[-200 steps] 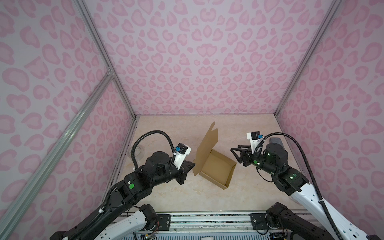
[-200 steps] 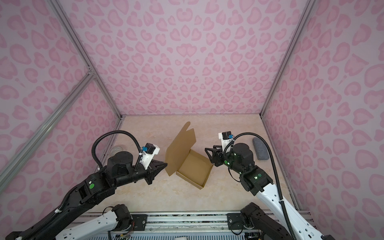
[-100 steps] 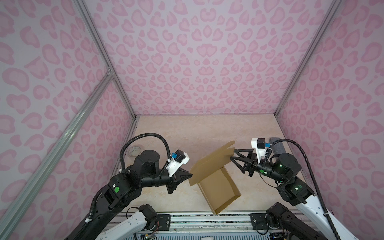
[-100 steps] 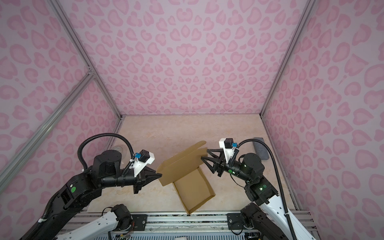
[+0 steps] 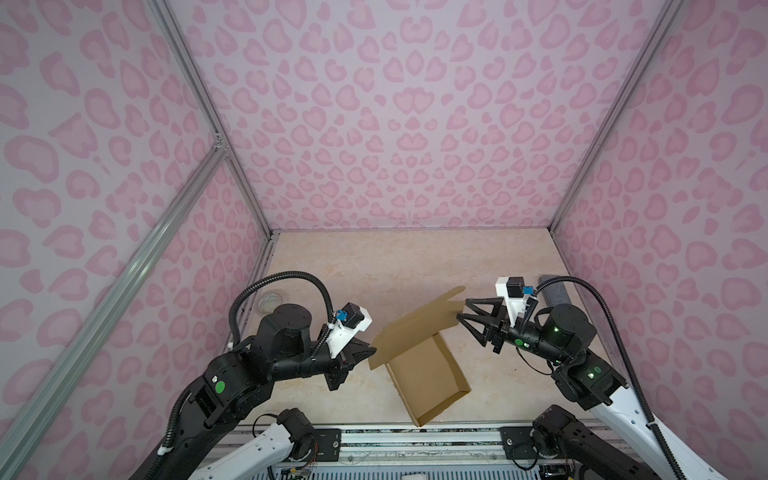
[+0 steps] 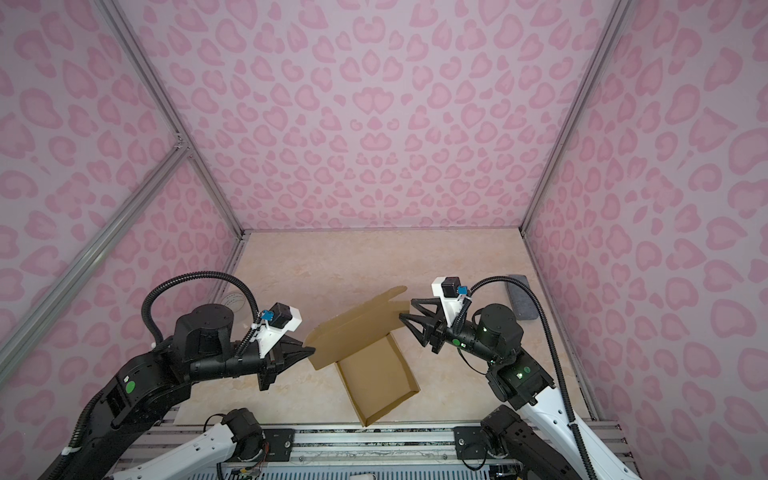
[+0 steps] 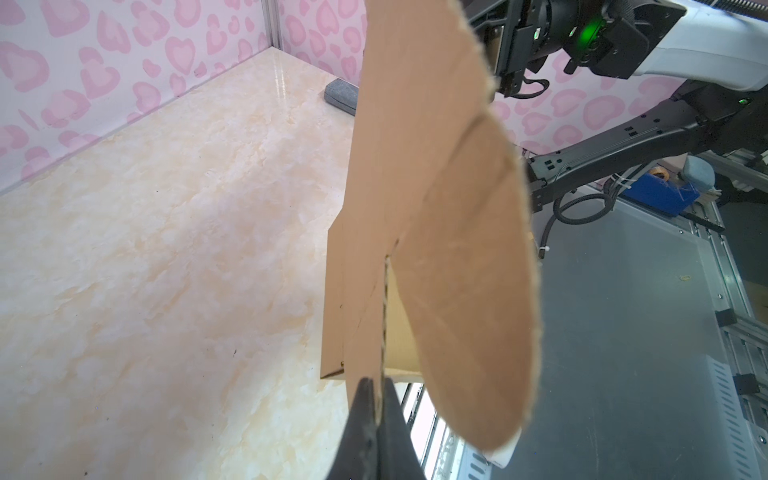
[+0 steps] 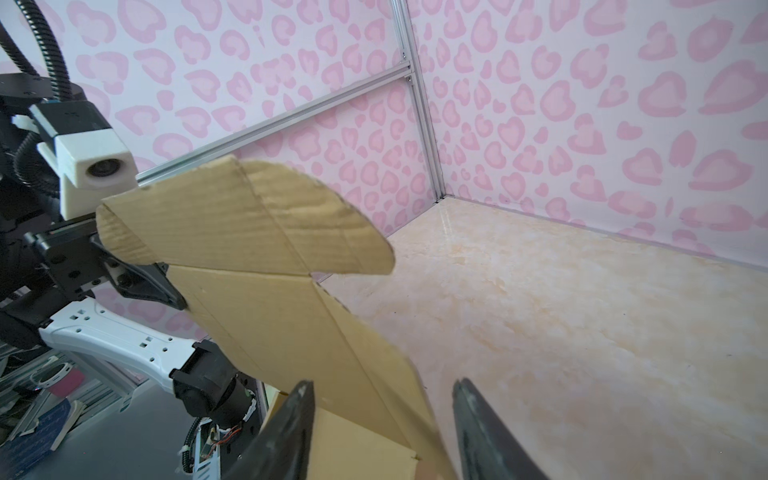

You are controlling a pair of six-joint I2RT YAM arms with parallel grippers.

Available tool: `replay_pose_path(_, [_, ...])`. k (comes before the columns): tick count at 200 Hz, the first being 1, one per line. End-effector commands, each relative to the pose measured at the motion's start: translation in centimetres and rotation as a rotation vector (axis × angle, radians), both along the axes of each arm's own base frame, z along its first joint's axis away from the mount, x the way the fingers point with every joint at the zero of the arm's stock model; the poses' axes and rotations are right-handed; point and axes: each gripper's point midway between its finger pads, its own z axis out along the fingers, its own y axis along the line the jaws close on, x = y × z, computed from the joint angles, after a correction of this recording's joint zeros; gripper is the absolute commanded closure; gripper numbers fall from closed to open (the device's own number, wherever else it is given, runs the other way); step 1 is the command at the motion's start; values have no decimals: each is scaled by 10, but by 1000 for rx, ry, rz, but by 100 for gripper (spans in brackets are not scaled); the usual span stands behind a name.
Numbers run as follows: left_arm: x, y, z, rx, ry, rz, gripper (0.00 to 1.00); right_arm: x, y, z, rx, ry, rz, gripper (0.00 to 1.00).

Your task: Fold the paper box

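The paper box (image 5: 428, 374) is brown cardboard, with an open tray reaching the table's front edge in both top views. Its lid (image 6: 357, 332) slants up over the tray. My left gripper (image 5: 372, 353) is shut on the lid's left corner, and the left wrist view shows its tips (image 7: 378, 386) pinching the cardboard edge (image 7: 436, 208). At the lid's right end my right gripper (image 5: 460, 309) is open. In the right wrist view its fingers (image 8: 382, 390) straddle the lid panel (image 8: 270, 257) without closing on it.
A grey block (image 5: 555, 289) lies by the right wall behind the right arm. A clear tape roll (image 5: 269, 300) sits by the left wall behind the left arm. A metal rail (image 5: 415, 436) runs along the front edge under the tray's corner.
The lid has swung from upright to leaning somewhat, still held well up. The left gripper pulled its corner toward the front left, and the tray turned toward the front edge. The right gripper rose to the lid's right end.
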Motion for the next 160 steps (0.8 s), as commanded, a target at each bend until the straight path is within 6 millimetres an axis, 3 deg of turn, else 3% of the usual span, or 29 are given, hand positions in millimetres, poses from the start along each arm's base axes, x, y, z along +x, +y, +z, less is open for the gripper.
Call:
replay_pose_path(1, [-1,1,1,2,-12,-6,96,2,3,1,-6,-13,9,45])
replay_pose_path(25, [-2,1,1,1,-15,-12,95,7,3,-3,-11,-7,-4,45])
replay_pose_path(67, [-1,1,-2,13,-20,-1,96,-4,8,4,25,-29,55,50])
replay_pose_path(160, [8,7,-5,42,-51,51,96,-4,9,-4,9,-1,63,79])
